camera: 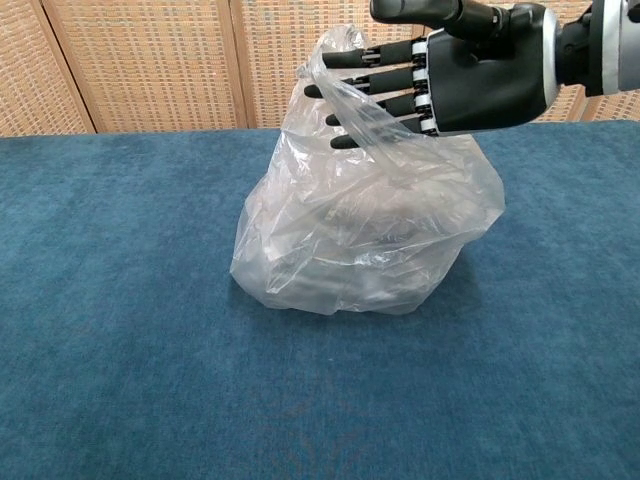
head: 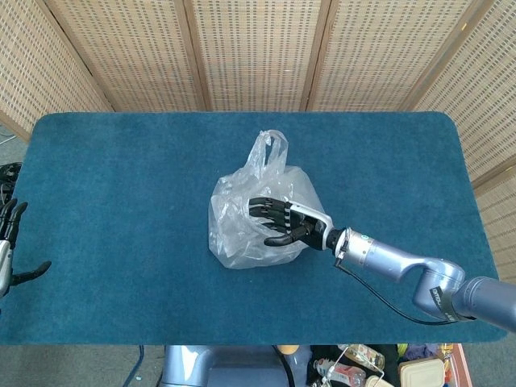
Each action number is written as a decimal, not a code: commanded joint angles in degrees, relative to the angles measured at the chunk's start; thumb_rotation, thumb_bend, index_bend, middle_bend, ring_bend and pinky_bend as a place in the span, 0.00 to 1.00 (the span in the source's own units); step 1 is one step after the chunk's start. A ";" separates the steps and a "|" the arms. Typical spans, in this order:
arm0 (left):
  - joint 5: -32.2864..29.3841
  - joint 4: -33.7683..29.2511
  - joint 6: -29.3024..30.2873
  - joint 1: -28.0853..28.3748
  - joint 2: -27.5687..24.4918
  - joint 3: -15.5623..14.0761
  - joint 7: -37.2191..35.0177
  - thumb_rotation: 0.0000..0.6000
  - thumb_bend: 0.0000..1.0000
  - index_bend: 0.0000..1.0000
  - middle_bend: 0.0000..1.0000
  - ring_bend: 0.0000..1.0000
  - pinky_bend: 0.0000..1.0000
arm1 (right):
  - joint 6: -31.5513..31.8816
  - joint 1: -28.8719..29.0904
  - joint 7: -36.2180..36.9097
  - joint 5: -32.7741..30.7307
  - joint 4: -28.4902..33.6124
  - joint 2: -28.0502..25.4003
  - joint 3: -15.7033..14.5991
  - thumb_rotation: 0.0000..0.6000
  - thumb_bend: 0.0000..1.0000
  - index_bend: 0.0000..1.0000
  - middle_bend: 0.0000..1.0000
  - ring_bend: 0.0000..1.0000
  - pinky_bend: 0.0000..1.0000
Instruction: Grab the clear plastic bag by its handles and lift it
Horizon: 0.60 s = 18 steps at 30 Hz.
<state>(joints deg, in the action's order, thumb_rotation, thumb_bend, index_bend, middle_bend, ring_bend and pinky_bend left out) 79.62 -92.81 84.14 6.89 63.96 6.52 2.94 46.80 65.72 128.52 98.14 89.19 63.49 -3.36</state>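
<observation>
The clear plastic bag (head: 238, 230) (camera: 340, 245) sits crumpled in the middle of the blue table, its handles (head: 268, 149) (camera: 338, 50) standing up at the top. My right hand (head: 284, 222) (camera: 470, 65) hovers over the bag's top with straight, spread fingers (camera: 365, 85) pushed through the handle loop; the film drapes over them and the thumb stays above. Nothing is gripped. At the far left edge of the head view my left hand (head: 8, 242) hangs beside the table, fingers apart and holding nothing.
The blue carpeted table (head: 121, 185) spreads wide around the bag. Wicker screens (head: 258, 48) stand behind its far edge. Below the front right edge lies clutter of containers (head: 419, 371).
</observation>
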 commanded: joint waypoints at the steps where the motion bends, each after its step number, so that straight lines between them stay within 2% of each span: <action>1: 0.12 0.02 0.03 -0.01 -0.07 -0.05 -0.05 1.00 0.01 0.00 0.00 0.00 0.00 | -1.63 0.39 -2.86 -1.31 0.28 -0.22 -0.06 1.00 0.00 0.16 0.19 0.06 0.14; 9: -0.27 0.03 -0.15 0.09 -0.15 0.12 -0.24 1.00 0.02 0.00 0.00 0.00 0.00 | -3.94 0.18 -8.85 -1.08 2.09 -3.27 -2.26 1.00 0.00 0.16 0.19 0.06 0.14; 18: -0.20 -0.08 0.07 -0.01 -0.26 0.13 -0.48 1.00 0.01 0.00 0.00 0.00 0.00 | -4.23 -0.28 -10.78 -1.15 3.21 -5.37 -3.25 1.00 0.00 0.17 0.19 0.07 0.14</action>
<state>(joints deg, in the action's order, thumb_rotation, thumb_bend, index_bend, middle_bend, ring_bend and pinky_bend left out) 79.41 -92.88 84.22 6.88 63.69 6.65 2.45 42.60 65.50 117.73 96.99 92.28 58.24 -6.51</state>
